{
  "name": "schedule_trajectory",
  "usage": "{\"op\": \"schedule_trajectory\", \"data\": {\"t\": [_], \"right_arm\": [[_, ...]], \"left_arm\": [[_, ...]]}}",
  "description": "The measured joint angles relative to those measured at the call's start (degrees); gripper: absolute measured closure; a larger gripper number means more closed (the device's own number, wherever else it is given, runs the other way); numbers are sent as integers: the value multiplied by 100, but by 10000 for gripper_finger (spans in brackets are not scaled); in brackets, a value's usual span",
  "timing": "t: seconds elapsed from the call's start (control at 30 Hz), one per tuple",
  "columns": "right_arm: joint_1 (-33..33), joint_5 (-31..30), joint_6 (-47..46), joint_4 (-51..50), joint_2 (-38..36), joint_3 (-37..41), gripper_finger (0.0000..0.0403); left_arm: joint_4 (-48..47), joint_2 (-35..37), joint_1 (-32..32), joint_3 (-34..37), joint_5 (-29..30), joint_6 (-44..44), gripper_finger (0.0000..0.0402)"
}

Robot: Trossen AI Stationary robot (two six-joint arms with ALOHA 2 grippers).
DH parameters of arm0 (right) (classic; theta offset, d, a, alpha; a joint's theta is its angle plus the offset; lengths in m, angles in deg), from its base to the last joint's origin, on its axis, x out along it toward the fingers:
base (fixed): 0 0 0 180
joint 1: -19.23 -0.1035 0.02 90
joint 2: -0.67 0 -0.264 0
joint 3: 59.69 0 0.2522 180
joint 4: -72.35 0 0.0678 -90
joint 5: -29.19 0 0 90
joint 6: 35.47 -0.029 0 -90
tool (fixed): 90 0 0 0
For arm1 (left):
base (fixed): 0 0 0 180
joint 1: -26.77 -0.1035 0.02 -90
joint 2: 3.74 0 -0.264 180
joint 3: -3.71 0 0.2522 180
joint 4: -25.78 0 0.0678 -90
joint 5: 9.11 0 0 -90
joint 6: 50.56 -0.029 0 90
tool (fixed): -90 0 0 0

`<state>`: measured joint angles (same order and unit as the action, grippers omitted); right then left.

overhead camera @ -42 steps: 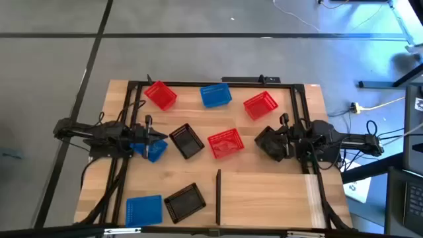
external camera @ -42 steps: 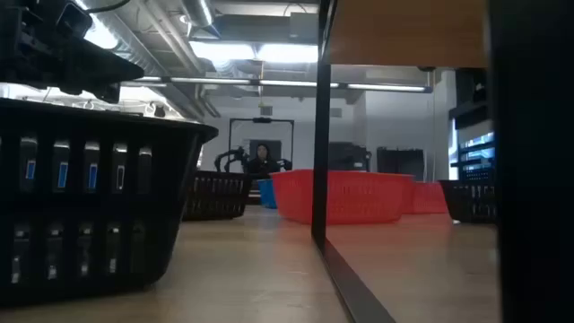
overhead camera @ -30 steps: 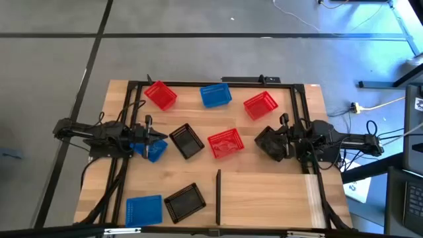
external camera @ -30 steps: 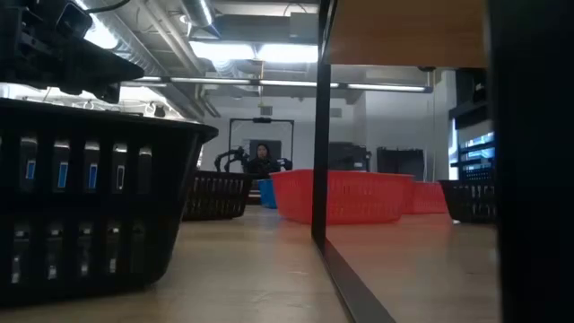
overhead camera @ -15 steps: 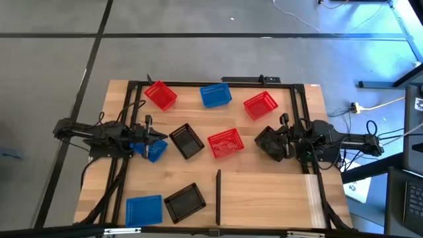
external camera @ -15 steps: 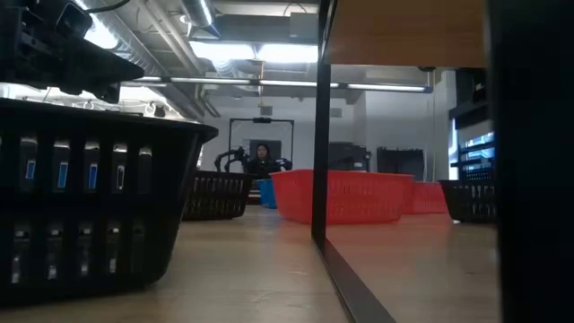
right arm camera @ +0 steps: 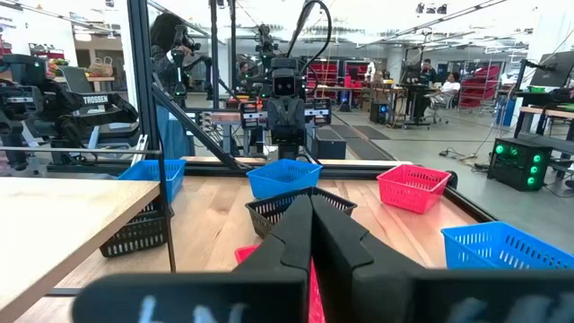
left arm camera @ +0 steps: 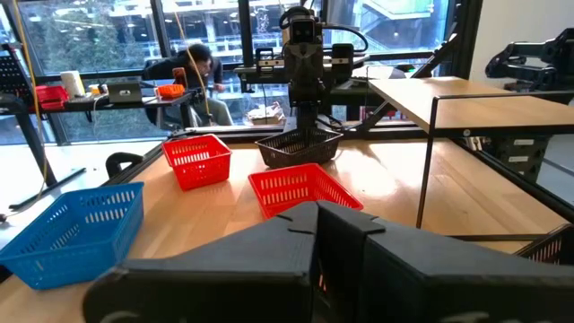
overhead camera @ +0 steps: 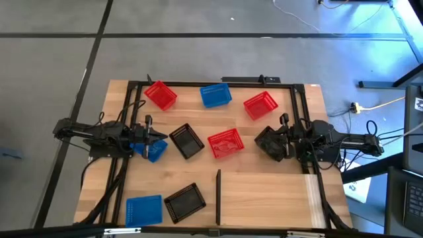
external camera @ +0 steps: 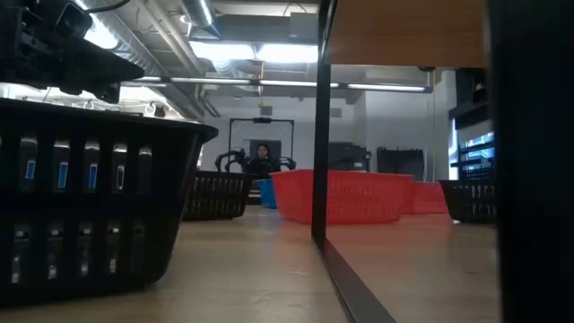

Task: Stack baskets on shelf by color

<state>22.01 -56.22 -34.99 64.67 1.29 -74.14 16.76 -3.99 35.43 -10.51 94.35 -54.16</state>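
left end effector (overhead camera: 153, 140) closed, over blue basket (overhead camera: 153, 151); right end effector (overhead camera: 268, 141) closed, over black basket (overhead camera: 272, 144). shelf (overhead camera: 264, 198) bare. risk: lattice rim slipping, wrong-color stacking.

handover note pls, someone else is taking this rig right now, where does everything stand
Left gripper: over a blue basket at mid-left of the table; grasp unclear.
Right gripper: over a black basket at mid-right; grasp unclear.
Other baskets, all single on the table: red baskets, blue ones at the far edge and near-left corner, black ones at centre and near edge.
Shelf: holds no baskets.
Done: nothing stacked yet.
Left: all nine baskets go onto the shelf, stacked by colour.
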Motion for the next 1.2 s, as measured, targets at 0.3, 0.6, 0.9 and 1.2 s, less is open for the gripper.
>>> {"op": "schedule_trajectory", "data": {"t": [0.3,0.6,0.9,1.2], "right_arm": [[0,-2,1,-2,0,0,397],[1,-1,1,-1,0,-1,397],[1,-2,2,-2,0,0,397],[-1,-2,1,0,0,-1,397]], "left_arm": [[153,-1,-1,-55,-46,413,401],[-594,-310,1,-1180,-417,798,401],[-1854,-1297,1,-2088,-352,842,401],[-2639,-2169,-1,-2416,-756,2363,401]]}}
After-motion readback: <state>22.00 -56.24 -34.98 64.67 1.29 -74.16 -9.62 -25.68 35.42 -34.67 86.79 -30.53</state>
